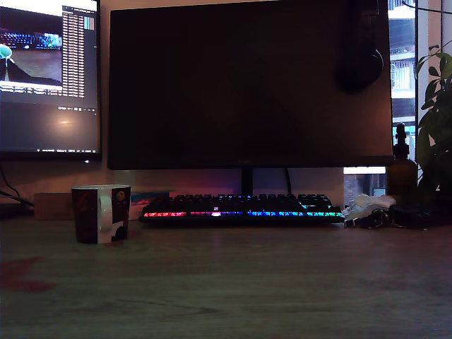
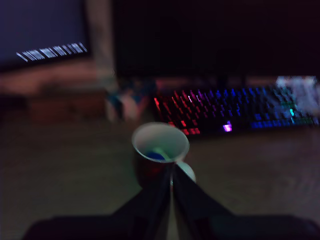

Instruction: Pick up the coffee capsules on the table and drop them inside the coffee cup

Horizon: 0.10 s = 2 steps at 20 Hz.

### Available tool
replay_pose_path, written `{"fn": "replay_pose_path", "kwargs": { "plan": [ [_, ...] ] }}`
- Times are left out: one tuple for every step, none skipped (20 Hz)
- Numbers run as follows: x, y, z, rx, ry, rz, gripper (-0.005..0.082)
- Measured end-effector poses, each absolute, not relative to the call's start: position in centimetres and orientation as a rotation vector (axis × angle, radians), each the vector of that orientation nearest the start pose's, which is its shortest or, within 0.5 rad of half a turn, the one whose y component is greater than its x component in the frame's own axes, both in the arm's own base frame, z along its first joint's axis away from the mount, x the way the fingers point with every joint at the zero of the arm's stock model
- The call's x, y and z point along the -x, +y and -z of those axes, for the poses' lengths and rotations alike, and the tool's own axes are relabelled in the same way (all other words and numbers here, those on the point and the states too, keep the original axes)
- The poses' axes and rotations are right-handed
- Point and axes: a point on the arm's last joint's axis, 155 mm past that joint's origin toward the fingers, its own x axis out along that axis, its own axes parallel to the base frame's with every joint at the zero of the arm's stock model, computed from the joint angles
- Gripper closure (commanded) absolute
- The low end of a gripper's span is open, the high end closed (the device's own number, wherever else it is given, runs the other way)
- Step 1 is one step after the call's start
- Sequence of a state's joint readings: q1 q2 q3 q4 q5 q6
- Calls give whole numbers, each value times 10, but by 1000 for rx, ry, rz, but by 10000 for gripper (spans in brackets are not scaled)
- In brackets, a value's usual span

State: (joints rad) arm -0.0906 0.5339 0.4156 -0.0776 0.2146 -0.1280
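On the bench [image 1: 233,282], in front of the dark monitor [image 1: 247,85] and the lit keyboard [image 1: 240,210], you find no capsule lying loose in either view, which suggests the task is at or near its end. The coffee cup [image 1: 101,213] stands upright toward the exterior view's left; the wrist view looks down into its white interior, where you see the blue capsule [image 2: 156,156] and a pale shape beside it, too blurred to name. The pincer [image 2: 173,187], above and short of the cup, has its jaws together and carries nothing.
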Motion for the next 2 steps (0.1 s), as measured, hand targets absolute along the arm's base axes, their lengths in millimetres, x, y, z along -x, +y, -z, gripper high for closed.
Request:
{"fn": "replay_pose_path", "kwargs": {
  "plan": [
    [-274,-63,-227,137,183,289,791],
    [-267,-61,-233,135,155,280,791]
  ]
}}
